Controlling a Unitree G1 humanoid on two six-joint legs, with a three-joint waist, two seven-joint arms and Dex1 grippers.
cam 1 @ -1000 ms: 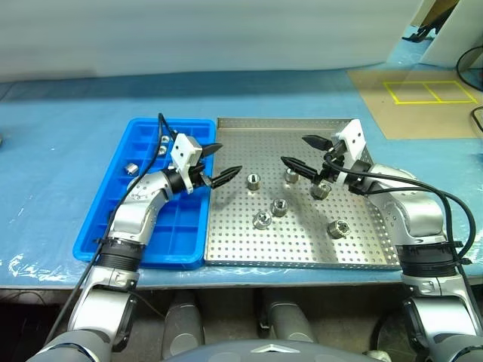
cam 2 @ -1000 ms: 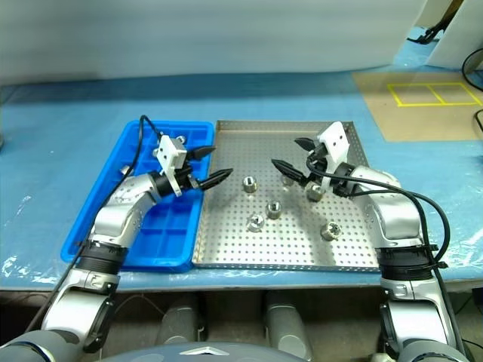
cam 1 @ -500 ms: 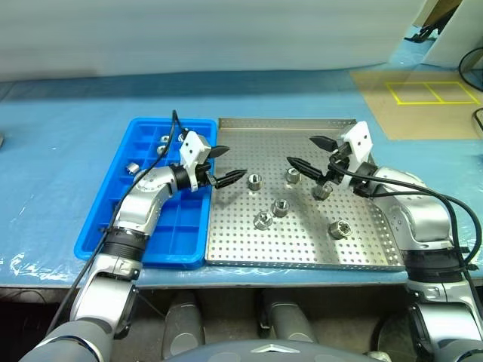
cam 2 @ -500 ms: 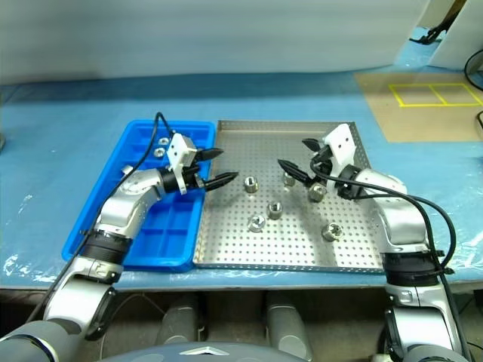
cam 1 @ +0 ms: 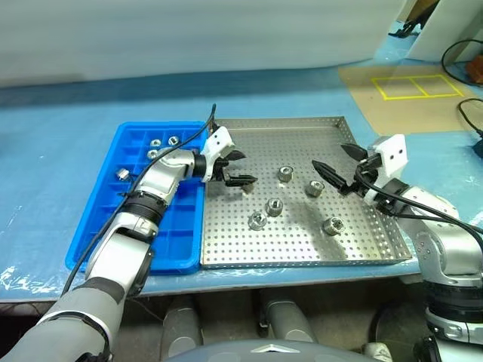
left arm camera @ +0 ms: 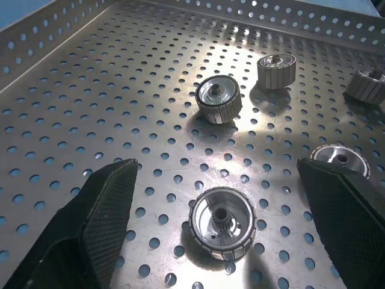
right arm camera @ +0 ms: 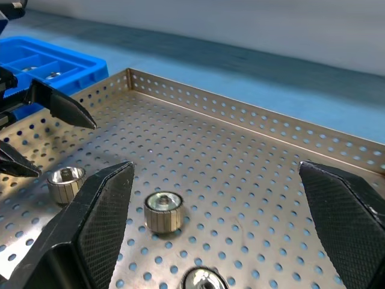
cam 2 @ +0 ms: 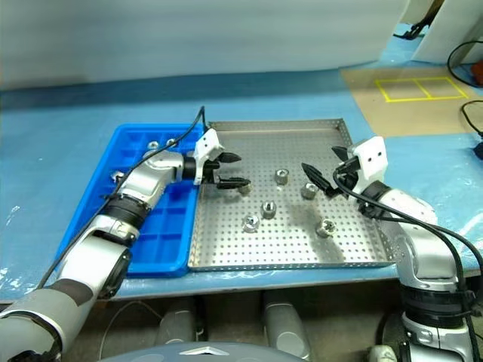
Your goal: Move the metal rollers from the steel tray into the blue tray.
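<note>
Jaws spread on both grippers: L [cam 1: 235, 167] low over steel tray [cam 1: 302, 249] rollers [cam 1: 275, 207], R [cam 1: 341, 167] level, empty.

The left arm reaches inward across the front, its black two-fingered left claw [cam 1: 237, 167] spread wide and tilted slightly downward. The right arm is bent at the elbow; its right claw [cam 1: 340, 167] points inward, roughly level, fingers wide apart, empty.

2 silver arms with black cables, white wrist blocks, black pointed fingers [cam 1: 240, 179].
</note>
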